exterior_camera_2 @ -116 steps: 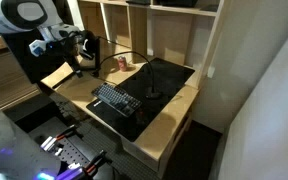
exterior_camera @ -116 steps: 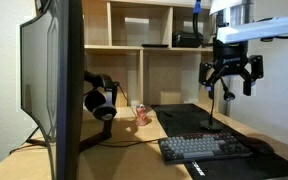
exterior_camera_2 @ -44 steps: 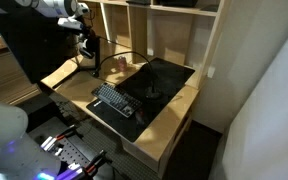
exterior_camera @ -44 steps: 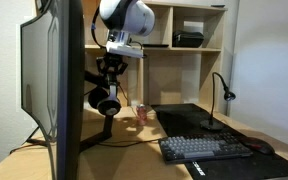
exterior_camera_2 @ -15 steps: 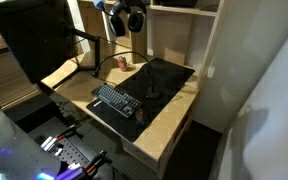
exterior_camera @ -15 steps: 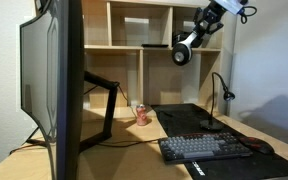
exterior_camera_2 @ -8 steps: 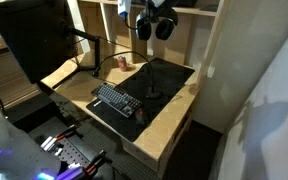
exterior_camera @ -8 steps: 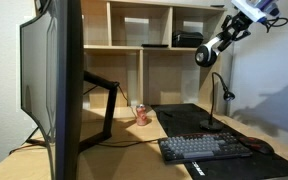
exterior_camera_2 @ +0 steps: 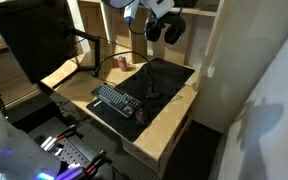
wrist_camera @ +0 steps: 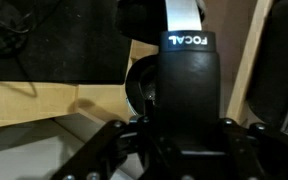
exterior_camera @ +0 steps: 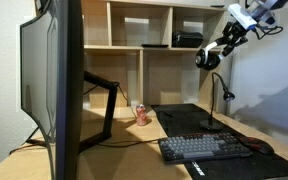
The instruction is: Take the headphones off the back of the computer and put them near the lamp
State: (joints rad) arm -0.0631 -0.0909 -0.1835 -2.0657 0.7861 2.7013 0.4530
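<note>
The computer stands edge-on at the left end of the table. The keyboard lies to its right. Further right, the lamp rises beside the wall. The headphones hang in the air above the lamp, level with the shelf and well apart from the computer. Your fingers are clenched on the headband, as the wrist view shows.

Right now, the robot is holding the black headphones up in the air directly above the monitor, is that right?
Not quite. The gripper does hold the headphones up in the air, but not above the monitor. In an exterior view they hang at the opposite end of the desk, up by the shelves and above the lamp.
</note>
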